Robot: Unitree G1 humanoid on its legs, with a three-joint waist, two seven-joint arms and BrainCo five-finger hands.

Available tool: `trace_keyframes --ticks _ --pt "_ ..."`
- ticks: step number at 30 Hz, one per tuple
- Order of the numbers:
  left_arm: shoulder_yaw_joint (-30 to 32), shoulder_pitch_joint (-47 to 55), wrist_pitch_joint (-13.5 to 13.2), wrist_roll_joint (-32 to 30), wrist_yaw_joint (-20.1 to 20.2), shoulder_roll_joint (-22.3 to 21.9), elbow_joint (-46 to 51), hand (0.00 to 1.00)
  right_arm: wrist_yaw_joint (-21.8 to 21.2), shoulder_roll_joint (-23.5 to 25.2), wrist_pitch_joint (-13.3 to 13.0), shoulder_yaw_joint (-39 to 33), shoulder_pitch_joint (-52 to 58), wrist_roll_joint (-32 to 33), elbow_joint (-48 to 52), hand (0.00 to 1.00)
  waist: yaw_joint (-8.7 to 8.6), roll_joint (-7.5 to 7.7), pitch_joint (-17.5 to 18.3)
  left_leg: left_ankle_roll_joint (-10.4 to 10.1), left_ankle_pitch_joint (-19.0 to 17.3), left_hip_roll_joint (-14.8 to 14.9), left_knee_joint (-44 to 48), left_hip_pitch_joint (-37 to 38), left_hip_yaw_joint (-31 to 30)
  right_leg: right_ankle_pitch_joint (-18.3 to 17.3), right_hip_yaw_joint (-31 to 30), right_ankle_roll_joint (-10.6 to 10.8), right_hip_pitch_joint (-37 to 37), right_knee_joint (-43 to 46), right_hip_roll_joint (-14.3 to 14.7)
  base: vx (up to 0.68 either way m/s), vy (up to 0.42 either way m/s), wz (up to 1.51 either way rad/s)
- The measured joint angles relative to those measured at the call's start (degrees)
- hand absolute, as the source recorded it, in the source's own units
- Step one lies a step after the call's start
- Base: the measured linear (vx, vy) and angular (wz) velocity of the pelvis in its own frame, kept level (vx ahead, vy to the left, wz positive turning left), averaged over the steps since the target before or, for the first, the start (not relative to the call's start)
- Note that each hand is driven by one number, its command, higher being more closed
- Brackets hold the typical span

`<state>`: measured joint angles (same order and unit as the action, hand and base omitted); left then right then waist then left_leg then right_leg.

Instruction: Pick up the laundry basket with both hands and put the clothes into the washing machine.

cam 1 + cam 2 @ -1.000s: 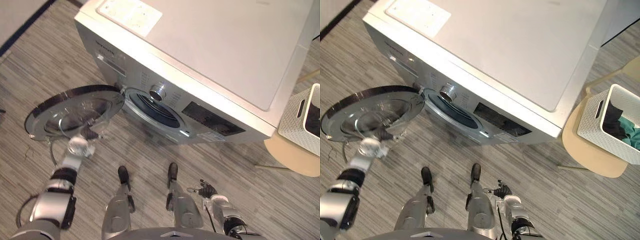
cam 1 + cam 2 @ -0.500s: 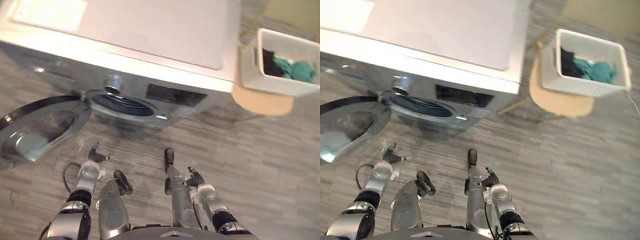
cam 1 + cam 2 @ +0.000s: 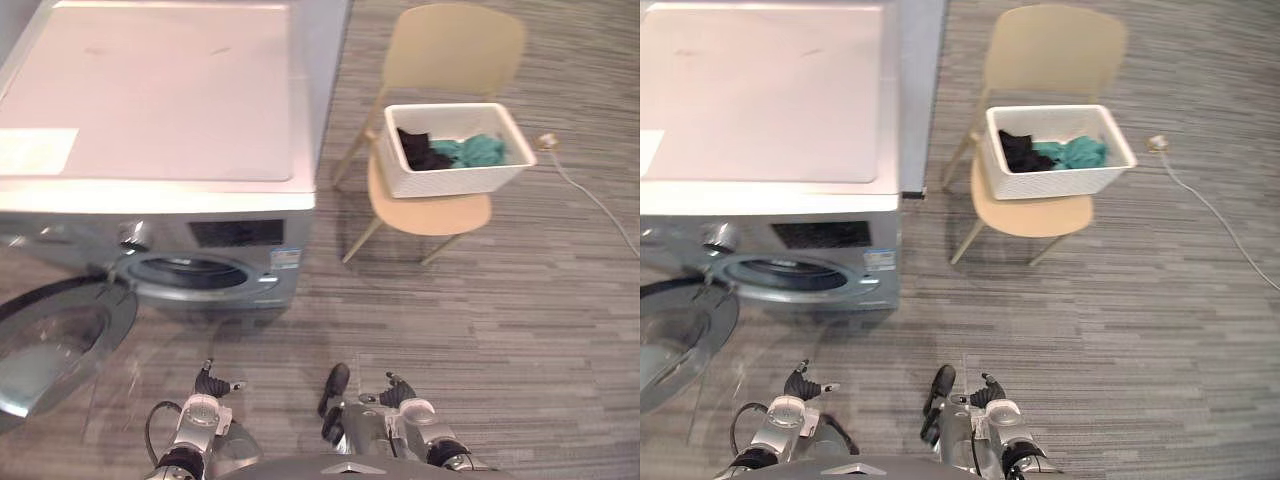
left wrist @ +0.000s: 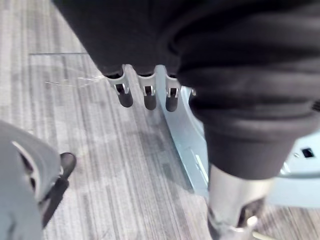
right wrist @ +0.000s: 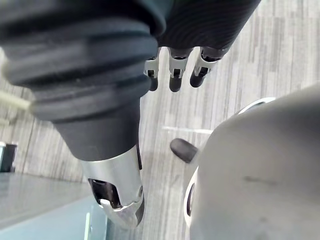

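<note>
White laundry basket (image 3: 455, 175), teal clothes (image 3: 470, 151)

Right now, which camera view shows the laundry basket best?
The right eye view: the laundry basket sits whole near mid-frame on the chair, black and teal clothes inside. The left eye view shows the same, further right. Both wrist views face the floor.

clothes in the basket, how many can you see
2: a black piece in the laundry basket nearer the washing machine, a teal piece beside it; others may hide beneath.
</note>
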<state>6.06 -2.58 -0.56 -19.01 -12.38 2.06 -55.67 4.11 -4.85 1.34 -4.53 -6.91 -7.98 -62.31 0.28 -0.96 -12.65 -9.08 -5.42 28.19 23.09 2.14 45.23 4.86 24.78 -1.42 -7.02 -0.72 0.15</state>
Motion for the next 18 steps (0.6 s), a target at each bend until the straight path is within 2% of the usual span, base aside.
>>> trace_keyframes --ticks 1,2,3,4,5,6,7,8,9,10,11,12,13,14,15,17,18 --pt "0.14 0.27 -0.05 0.44 0.0 -0.07 0.01 0.0 -0.02 -0.02 -0.16 -0.01 0.18 0.94 -0.61 0.0 -0.05 -0.08 -0.03 2.34 1.64 2.97 5.63 -0.26 -1.42 -0.69 -1.59 -1.03 0.52 0.57 1.81 0.04 -0.23 -0.89" --pt "0.3 0.76 -0.06 0.83 0.0 -0.18 0.05 0.0 -0.04 -0.09 -0.3 0.05 0.09 0.94 -1.28 0.0 0.09 -0.08 -0.03 4.56 3.09 4.5 9.23 -0.63 -3.15 -1.1 -3.02 -1.61 0.91 1.06 2.64 0.05 -0.198 -1.34" --pt "0.64 2.14 -0.11 2.01 -0.01 0.12 0.26 0.0 -0.05 -0.55 -0.53 0.84 0.24 0.84 -1.72 0.0 0.89 0.0 0.03 12.36 8.34 6.7 17.78 -2.8 -9.04 -2.21 -7.37 -2.63 1.49 2.3 3.52 0.04 -0.107 -1.35" --pt "1.1 2.57 -0.39 3.32 0.03 -0.21 1.13 0.0 -0.04 -1.1 -0.6 1.51 0.47 0.84 -1.69 0.0 1.42 -0.18 0.08 14.31 11.94 7.27 22.3 -4.54 -12.15 -2.62 -9.59 -3.08 1.56 2.74 3.94 0.05 -0.059 -1.82" --pt "0.69 2.55 -1.2 4.38 -0.04 -0.44 1.22 0.0 -0.05 -2.2 -0.64 1.54 0.9 0.84 -1.7 0.0 2.34 -0.5 0.03 14.3 9.64 7.25 33.89 -8.32 -17.18 -3.08 -13.25 -3.84 1.61 3.77 4.29 0.09 -0.017 -1.68" --pt "0.7 2.61 -1.65 5.51 -0.12 -0.49 1.09 0.0 0.06 -3.32 -0.59 0.77 1.61 0.97 -1.63 0.0 2.46 -1.58 0.31 13.26 5.49 6.57 45.02 -11.18 -19.96 -3.19 -16.29 -4.23 2.64 3.95 4.88 0.13 -0.026 -1.57" --pt "0.76 2.85 -1.8 6.05 -0.22 -0.51 1.1 0.0 0.12 -3.97 -0.56 0.32 2.1 0.98 -1.63 0.0 2.51 -1.64 0.3 12.82 3.35 6.01 49.45 -12.21 -21.16 -3.25 -17.59 -4.4 3.24 3.84 5.39 0.13 -0.016 -1.3" --pt "1.2 3.49 -2.16 7.28 -0.62 -0.53 1.16 0.0 0.13 -5.05 -0.24 -0.32 2.69 0.99 -1.88 0.0 2.56 -2.72 0.8 11.75 -0.21 3.3 55.37 -13.94 -23.84 -3.58 -19.97 -4.82 4.53 3.79 6.62 0.13 0.033 -1.15" --pt "2.63 4.16 -2.38 7.78 -0.84 -0.56 1.21 0.0 0.17 -5.54 0.11 -0.92 3.69 1.13 -2.01 0.0 2.55 -3.37 1.02 9.65 -2.39 -1.31 56.29 -15.13 -26.44 -3.94 -22.26 -5.24 5.5 3.71 7.61 0.11 0.06 -1.07" --pt "3.22 4.55 -2.37 8.09 -0.97 -0.46 1.2 0.0 0.19 -5.54 0.14 -1.58 3.98 1.35 -2.14 0.0 2.56 -3.57 0.97 8.35 -3.23 -3.85 55.32 -15.29 -27.12 -4.04 -23.46 -5.36 6.03 3.66 7.98 0.13 0.104 -1.03" --pt "4.23 5.51 -2.35 8.69 -1.04 -0.21 1.22 0.0 0.18 -5.46 0.24 -2.88 4.09 1.58 -2.3 0.0 2.6 -3.88 0.9 6.51 -4.51 -8.95 51.6 -15.63 -27.82 -4.11 -25.98 -5.66 6.45 3.51 8.75 0.12 0.116 -1.01" --pt "5.45 6.53 -1.89 8.77 -1.01 -0.29 0.98 0.0 0.17 -5.38 0.21 -4.15 4.1 2.25 -2.28 0.0 2.61 -4.28 0.67 6.06 -6.12 -13.06 46.51 -16.07 -27.79 -3.99 -28.0 -5.88 7.04 2.91 9.25 0.12 0.121 -1.1" --pt "5.97 6.92 -1.76 8.79 -0.97 -0.33 1.1 0.0 0.17 -5.25 0.23 -5.75 4.08 3.24 -2.3 0.0 2.89 -4.45 0.67 6.74 -7.45 -15.29 41.41 -16.32 -27.32 -4.0 -29.6 -5.85 7.17 2.78 9.34 0.1 0.096 -0.85" --pt "6.91 7.34 -1.71 8.79 -0.93 -0.51 1.08 0.0 0.16 -5.04 0.23 -7.02 4.04 3.59 -2.28 0.0 3.01 -4.24 0.51 7.47 -8.28 -16.1 37.74 -16.32 -26.84 -4.07 -30.72 -5.69 7.41 2.53 9.35 0.16 0.098 -0.79" --pt "8.0 8.15 -1.33 8.79 -0.92 -0.64 1.02 0.0 0.17 -4.3 0.22 -9.52 3.93 4.01 -2.16 0.0 3.12 -3.66 0.11 8.26 -10.1 -17.49 27.0 -16.48 -26.78 -3.59 -33.59 -4.41 8.35 1.7 8.96 0.17 0.089 -0.66" --pt "9.94 8.21 -1.08 8.79 -0.84 -1.62 1.04 0.0 0.18 -3.79 0.21 -11.53 3.77 4.23 -1.4 0.0 3.49 -3.35 -0.07 8.15 -10.2 -18.29 15.55 -16.76 -27.83 -3.47 -36.41 -3.14 8.62 0.84 8.17 0.17 0.118 -0.84" --pt "11.84 8.15 -0.93 8.83 -0.6 -2.32 0.9 0.0 0.18 -3.55 0.09 -12.57 2.75 4.25 -1.42 0.0 4.01 -3.42 -0.01 6.65 -8.03 -19.66 5.2 -16.73 -30.52 -3.47 -39.09 -2.05 8.59 -0.09 7.02 0.12 0.119 -1.0"
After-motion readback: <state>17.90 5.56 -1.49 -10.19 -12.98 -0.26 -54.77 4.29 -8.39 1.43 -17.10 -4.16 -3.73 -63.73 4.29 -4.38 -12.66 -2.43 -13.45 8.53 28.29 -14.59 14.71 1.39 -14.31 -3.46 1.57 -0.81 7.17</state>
